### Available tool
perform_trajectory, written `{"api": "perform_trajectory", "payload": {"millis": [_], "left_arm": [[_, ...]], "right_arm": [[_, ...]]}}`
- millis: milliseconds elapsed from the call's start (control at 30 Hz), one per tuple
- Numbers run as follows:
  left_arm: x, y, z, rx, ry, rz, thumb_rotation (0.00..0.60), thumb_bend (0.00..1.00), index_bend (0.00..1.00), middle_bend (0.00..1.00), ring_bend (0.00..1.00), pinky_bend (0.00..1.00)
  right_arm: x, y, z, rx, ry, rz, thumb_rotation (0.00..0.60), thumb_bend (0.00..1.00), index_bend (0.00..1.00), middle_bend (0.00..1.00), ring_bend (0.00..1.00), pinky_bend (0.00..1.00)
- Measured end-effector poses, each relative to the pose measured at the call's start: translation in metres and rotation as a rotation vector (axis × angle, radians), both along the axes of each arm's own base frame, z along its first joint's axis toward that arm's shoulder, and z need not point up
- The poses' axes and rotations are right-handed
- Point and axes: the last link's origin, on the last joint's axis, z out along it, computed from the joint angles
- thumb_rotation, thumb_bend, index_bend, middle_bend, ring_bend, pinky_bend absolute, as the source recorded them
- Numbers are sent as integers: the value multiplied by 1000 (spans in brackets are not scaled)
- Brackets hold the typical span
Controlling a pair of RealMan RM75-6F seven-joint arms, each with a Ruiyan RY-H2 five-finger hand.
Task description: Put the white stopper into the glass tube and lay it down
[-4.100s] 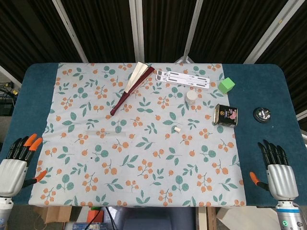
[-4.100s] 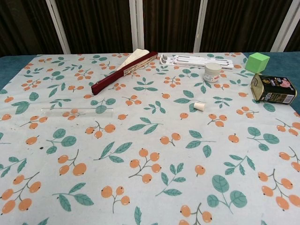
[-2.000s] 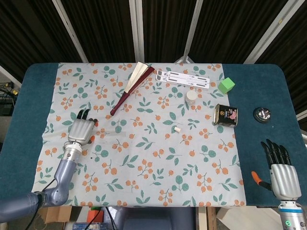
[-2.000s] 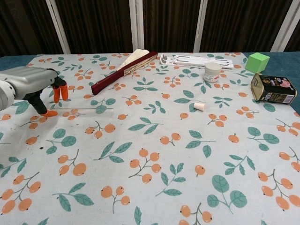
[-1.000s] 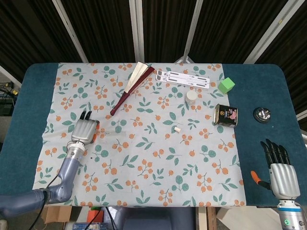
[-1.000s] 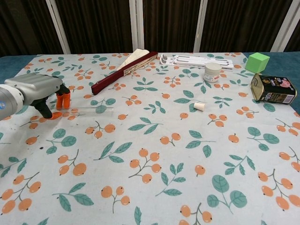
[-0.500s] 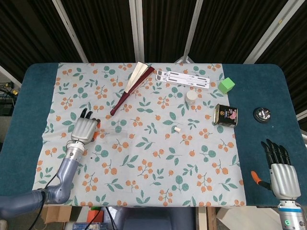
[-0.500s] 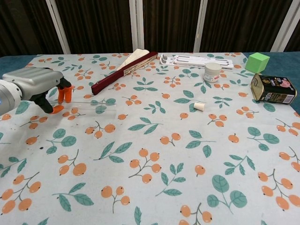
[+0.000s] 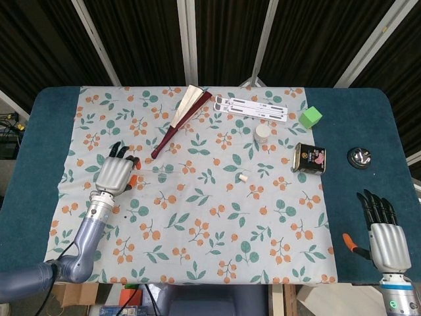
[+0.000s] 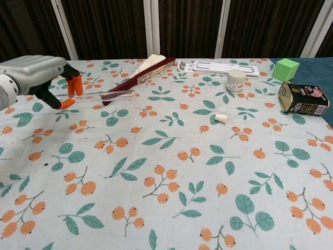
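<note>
Lifting off the floral cloth [image 10: 171, 172] now: left hand [image 10: 36, 75] pinches the glass tube [image 10: 101, 95] by one end, held near level. Right hand [image 9: 385, 243] idles, fingers apart, empty. White stopper [image 10: 221, 118] still lies mid-table, well apart; insertion comes next.

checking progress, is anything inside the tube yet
Nothing shows inside the tube; the stopper lies apart on the cloth. The left hand holds one end, and its fingers cover that part.

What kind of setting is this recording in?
Probably a lab test bench: a table under a floral cloth, metal frame bars behind, and unrelated props like a fan and tin.
</note>
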Motion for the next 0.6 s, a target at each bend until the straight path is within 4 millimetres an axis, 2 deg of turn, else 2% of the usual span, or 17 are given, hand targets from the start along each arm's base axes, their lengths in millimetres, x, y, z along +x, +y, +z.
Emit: {"api": "perform_trajectory", "payload": {"millis": [133,233,433,600], "left_arm": [[12,3,12,18,-42,-16,600,604,598,634,143,0],[22,6,21,31,-69,-30,600,604,598,634,143,0],[39,13,33,45,-96,-42,600,603,598,634,143,0],[46,16,38,47,-104,-49,600,603,598,634,143,0]], "right_arm": [[9,-11,0,-5,-13,19,600,295,77,97,0,0],[21,-27,-2,-8,-38,36,600,295,122,152,0,0],[52,-70,-8,7,-57,58,600,294,290,159,0,0],[84,-104,-20,38,-61,76,600,295,350,158,0,0]]}}
